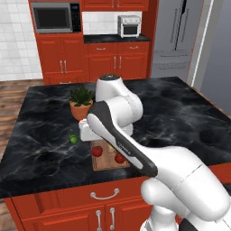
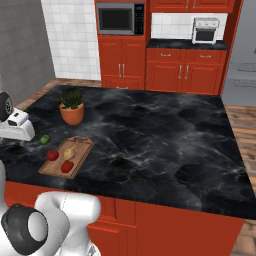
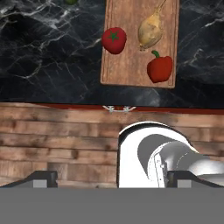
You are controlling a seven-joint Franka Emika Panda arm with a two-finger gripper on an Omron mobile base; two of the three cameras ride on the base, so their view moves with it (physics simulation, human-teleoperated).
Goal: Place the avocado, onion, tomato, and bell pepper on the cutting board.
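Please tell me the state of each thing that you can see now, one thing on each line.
avocado: on the counter, off the board
onion: lying on the cutting board
tomato: on the board
bell pepper: on the board
gripper: open, holding nothing
potted plant: upright on the counter

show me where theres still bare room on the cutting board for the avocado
Free: the handle half of the cutting board above the tomato, and the near strip below it. Crowded: the onion and bell pepper side. The avocado sits off the board.
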